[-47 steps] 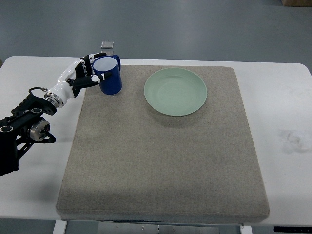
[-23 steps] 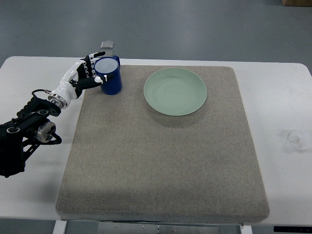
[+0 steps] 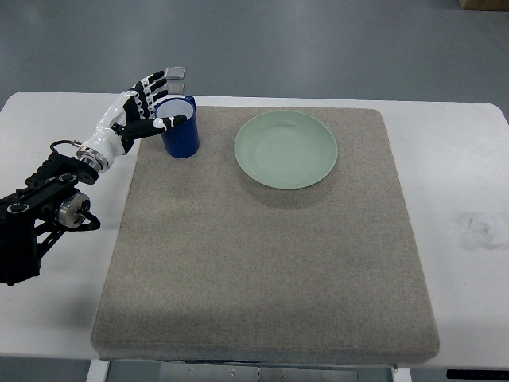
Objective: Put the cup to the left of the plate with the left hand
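Note:
A dark blue cup with a white inside stands upright on the grey mat, to the left of the pale green plate, with a gap between them. My left hand is at the cup's left rim with its fingers spread open; the thumb tip lies at the rim, and the hand does not hold the cup. The left arm comes in from the lower left. The right arm does not show.
The mat lies on a white table. A small grey object sits at the table's far edge just behind the hand. The robot's black forearm lies over the table's left side.
My left hand has opened and let go of the cup, its fingers lifting up and away. The cup stands where it was set down.

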Available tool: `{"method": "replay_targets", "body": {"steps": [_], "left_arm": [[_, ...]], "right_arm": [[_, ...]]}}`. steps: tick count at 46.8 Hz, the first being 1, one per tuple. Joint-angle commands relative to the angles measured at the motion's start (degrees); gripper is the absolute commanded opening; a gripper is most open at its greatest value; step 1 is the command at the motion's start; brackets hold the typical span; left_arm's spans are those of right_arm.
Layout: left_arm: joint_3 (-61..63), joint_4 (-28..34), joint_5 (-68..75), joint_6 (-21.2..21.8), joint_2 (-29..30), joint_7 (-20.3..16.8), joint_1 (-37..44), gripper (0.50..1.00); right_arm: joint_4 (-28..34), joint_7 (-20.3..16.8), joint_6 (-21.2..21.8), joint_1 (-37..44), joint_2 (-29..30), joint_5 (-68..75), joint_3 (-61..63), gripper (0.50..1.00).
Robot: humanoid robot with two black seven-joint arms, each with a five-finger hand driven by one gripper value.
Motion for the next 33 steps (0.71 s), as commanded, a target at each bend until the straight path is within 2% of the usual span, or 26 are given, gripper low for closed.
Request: {"method": "replay_targets", "body": {"steps": [1,12,26,33], "left_arm": [[-2.73,-0.10,0.01,-0.53,0.40,0.00,0.04,0.996],[-10.21,-0.01,-0.08,-0.71,1.54,0.09,0.04,0.996],[-10.48,-0.01,-1.13,-0.71,1.28,0.09,-0.58,0.996],[-10.57,0.51,-1.75,-2.20,1.36,0.09,-1.37,0.996]], "right_arm": [[-0.04,0.00,0.05,0.00,0.00,0.00,0.00,0.932],[-0.04,0.00,-0.04,0.00,0.00,0.00,0.00,0.932],[-0.04,0.00,0.05,0.00,0.00,0.00,0.00,0.932],[-0.04,0.00,0.05,0.00,0.00,0.00,0.00,0.932]]}}
